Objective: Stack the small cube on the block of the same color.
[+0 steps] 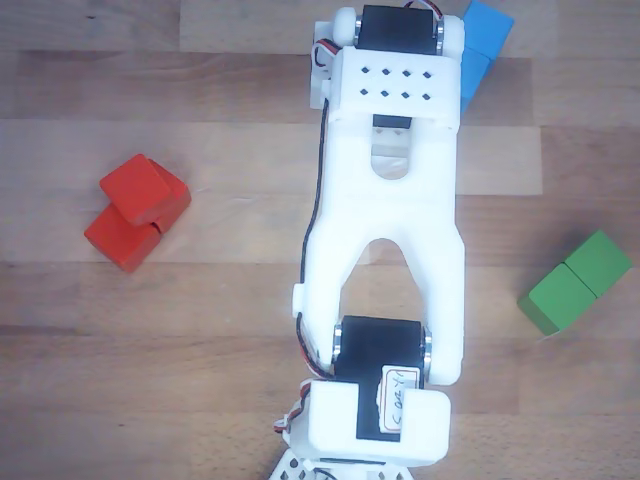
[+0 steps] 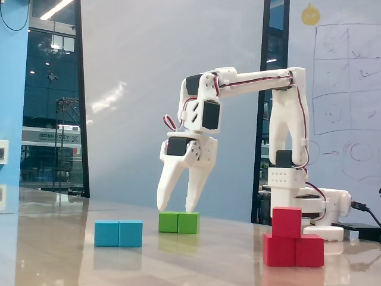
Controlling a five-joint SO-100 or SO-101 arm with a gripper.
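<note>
Red on red: in the fixed view I see the small cube already sitting on the block at the lower right of the frame, and in the other view the same pair lies at the left, the small cube set askew across the block, overhanging one edge. My jaws stand partly open and hold nothing, hanging in the centre of the fixed view in front of the green block, well apart from the red stack. The blue block rests on the bench at the lower left. My worry is that crooked seat: I judge a bump to the bench or a careless sweep of the arm could tip the cube off. The fingertips also look close enough to the green block to nudge it if I lower them.
</note>
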